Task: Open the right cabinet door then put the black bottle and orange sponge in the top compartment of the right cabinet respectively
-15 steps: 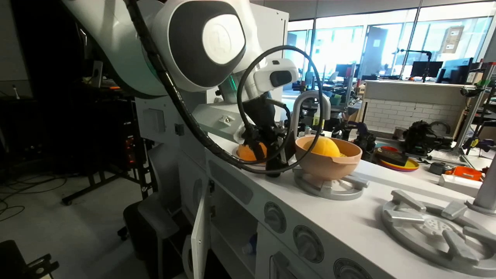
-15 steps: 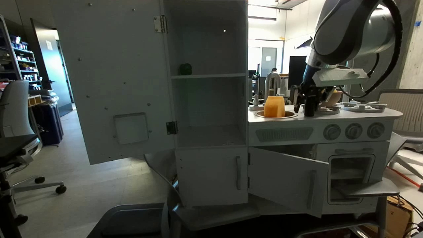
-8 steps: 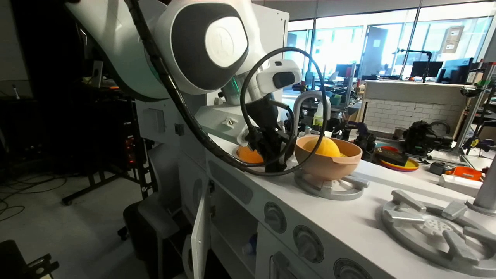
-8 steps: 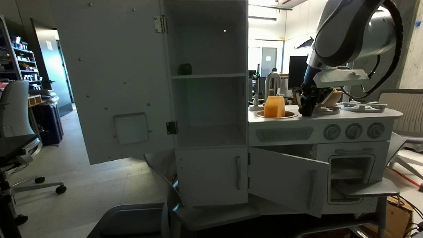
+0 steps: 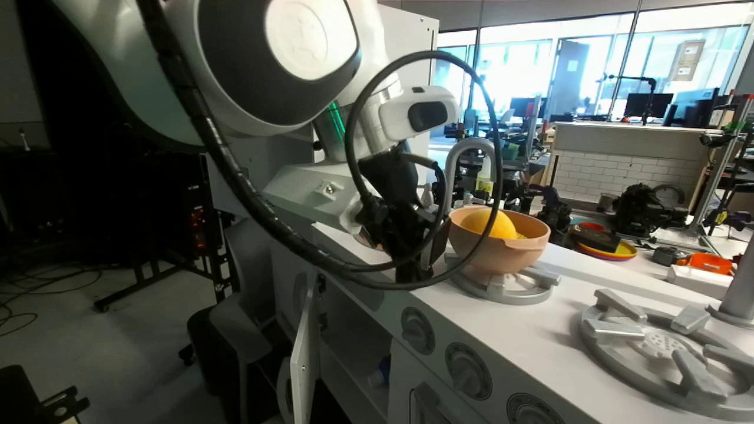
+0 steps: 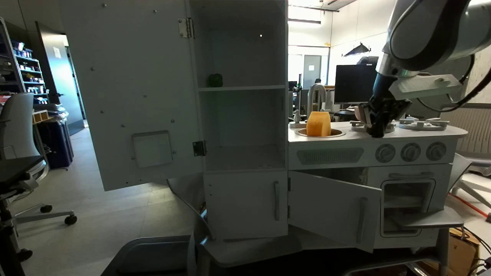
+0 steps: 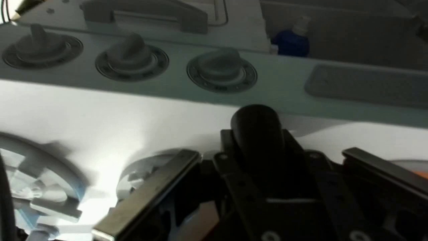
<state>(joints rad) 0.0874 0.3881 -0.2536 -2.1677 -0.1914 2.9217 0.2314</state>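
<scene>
My gripper point(image 7: 259, 136) is shut on the black bottle point(image 7: 255, 122), whose rounded dark end pokes out past the fingertips. In an exterior view the bottle point(image 5: 414, 272) hangs tilted near the counter's front edge; its height above the counter is hard to judge. The orange sponge point(image 6: 318, 123) stands in the sink, left of the gripper point(image 6: 378, 119); only a sliver of orange point(image 7: 422, 174) shows in the wrist view. Below the counter, the right cabinet door point(image 6: 332, 211) stands ajar, seen nearly edge-on elsewhere point(image 5: 303, 359). Inside that cabinet a shelf point(image 5: 353, 365) is visible.
A pale bowl point(image 5: 500, 250) with a yellow-orange lump sits on a burner beside the gripper. The faucet point(image 5: 471, 153) rises behind. A blue bottle point(image 7: 292, 43) with a white cap lies in the lower cabinet. The tall door point(image 6: 130, 92) is wide open; a green ball point(image 6: 215, 80) rests inside.
The jaws have closed from a wider stance onto the black bottle. Gripper and bottle have since moved away from the sink and sponge, toward the counter's front edge.
</scene>
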